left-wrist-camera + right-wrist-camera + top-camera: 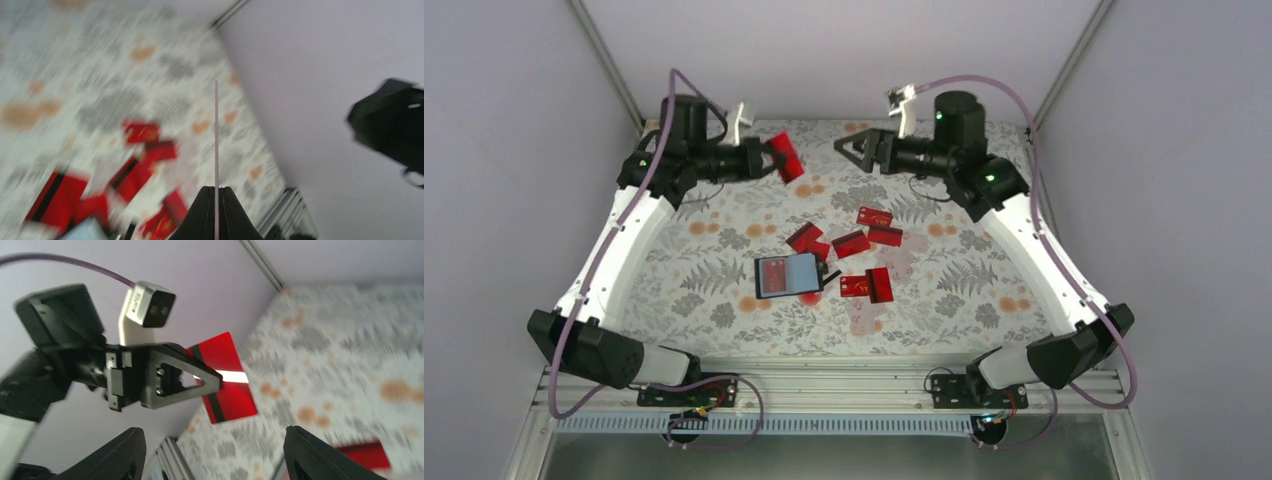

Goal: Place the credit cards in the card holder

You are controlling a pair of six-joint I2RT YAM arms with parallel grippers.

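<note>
High over the table's back left, my left gripper [769,158] is shut on one red credit card [787,156] with a black stripe. In the left wrist view that card [216,140] shows edge-on as a thin pale line rising from my shut left gripper [216,189]. My right gripper [846,148] faces it from the right, open and apart from it. The right wrist view shows the held card [227,390] beyond my open right gripper [215,432], pinched by the left gripper [200,380]. The black card holder [786,275] lies open mid-table. Several credit cards [851,243] lie around it.
A floral cloth [724,290] covers the table, with pale walls close on three sides. Loose cards cluster right of the holder, one pair [867,286] at its lower right. An aluminium rail [844,375] runs along the near edge between the arm bases.
</note>
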